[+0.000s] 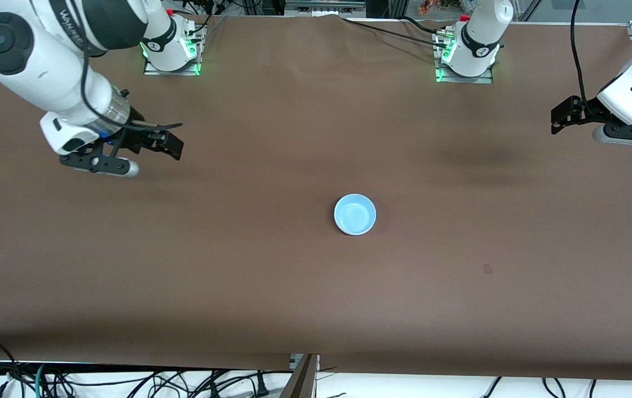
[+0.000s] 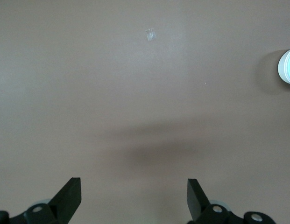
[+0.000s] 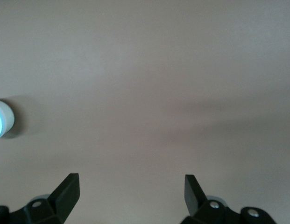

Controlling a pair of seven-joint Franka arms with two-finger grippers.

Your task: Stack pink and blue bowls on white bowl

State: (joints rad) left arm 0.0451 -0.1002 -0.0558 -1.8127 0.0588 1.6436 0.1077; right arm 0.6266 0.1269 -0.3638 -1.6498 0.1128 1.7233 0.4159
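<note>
I am looking at a single light sky blue, small round shallow plastic bowl (image 1: pixel 355 214) sitting upright on the brown table covering (image 1: pixel 271 276), roughly midway between the two arms' ends of the table and a little toward the left arm's end. From the front view only this blue rim and inside are showing; in the left wrist view its outer wall (image 2: pixel 287 66) is appearing white at the picture's edge, and in the right wrist view (image 3: pixel 2 120) I am seeing a pale wall with a blue inside. I cannot tell whether other bowls are sitting under it.

The right gripper (image 1: pixel 162 141) is hanging over bare table toward the right arm's end, well apart from the bowl, with its two black fingers (image 3: pixel 67 192) standing spread wide and nothing between them.

The left gripper (image 1: pixel 560 119) is hovering over bare table at the left arm's end, also well apart from the bowl. Its fingers (image 2: pixel 70 196) are spread wide too, gripping nothing.

A small pale mark (image 1: pixel 487 269) is showing on the table covering, nearer to the front camera than the bowl, toward the left arm's end.
</note>
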